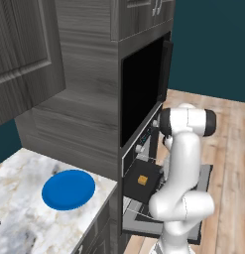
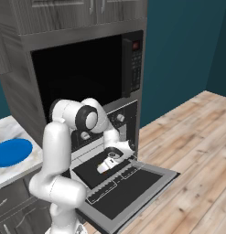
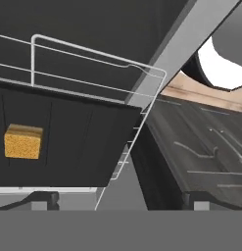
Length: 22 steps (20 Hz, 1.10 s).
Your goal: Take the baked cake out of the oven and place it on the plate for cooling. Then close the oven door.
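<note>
The oven door [image 2: 132,187] lay fully dropped open, and a dark tray [image 1: 144,181] was pulled out over it on a wire rack [image 3: 93,63]. The baked cake [image 1: 142,180] sat on this tray, near its middle, as seen from the left base view. In the hand view the cake [image 3: 23,141] appeared far to the left side of the picture, while the two dark tips of the gripper [image 3: 120,200] rose at the bottom edge, set wide apart with nothing between them. So the jaws were released and held nothing.

The relation that matters is this: the cake lay off to one side of the line along which the hand looked, not between the jaws. In the right base view the gripper [image 2: 108,165] hung just above the tray, near its edge toward the door. I judge that the hand must shift sideways over the tray until the cake stands between the tips, then go down. The cake looks nearly square, so either pair of sides should serve.

The plate [image 1: 68,189] waited on the bench [image 1: 25,223], well apart from the oven [image 2: 119,119], to the robot's left.
</note>
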Motion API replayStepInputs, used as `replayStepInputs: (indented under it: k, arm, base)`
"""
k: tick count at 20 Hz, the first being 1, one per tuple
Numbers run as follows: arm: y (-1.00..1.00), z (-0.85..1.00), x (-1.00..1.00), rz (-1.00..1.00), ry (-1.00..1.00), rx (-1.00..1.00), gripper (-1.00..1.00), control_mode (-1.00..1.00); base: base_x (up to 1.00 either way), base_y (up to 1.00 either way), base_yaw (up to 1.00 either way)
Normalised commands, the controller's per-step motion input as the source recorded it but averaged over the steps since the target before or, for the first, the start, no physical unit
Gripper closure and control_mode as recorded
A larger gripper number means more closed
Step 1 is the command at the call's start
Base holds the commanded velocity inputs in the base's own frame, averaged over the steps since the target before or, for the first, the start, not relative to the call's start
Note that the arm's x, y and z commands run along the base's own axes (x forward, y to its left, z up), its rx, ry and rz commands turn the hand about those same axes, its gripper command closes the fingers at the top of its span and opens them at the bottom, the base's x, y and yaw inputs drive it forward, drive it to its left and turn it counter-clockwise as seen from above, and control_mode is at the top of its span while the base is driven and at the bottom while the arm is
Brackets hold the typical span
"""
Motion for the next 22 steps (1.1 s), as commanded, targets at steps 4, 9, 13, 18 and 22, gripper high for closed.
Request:
replayStepInputs:
  k: [4,9,13,18,22]
  arm:
    - [0.0,-0.19,0.43,0.0,0.0,0.03,-1.0,-1.0]
    - [0.0,-0.19,0.47,0.0,0.0,0.03,-1.0,-1.0]
    - [0.0,-0.39,0.31,0.0,0.0,0.01,-1.0,-1.0]
    - [0.0,-0.49,0.3,0.0,0.0,0.0,-1.0,-1.0]
    - [0.0,-0.34,0.25,0.0,0.0,0.0,-1.0,-1.0]
  base:
    - [0.0,0.0,0.0]
    - [0.0,0.0,0.0]
    - [0.0,0.0,0.0]
    - [0.0,0.0,0.0]
    - [0.0,0.0,0.0]
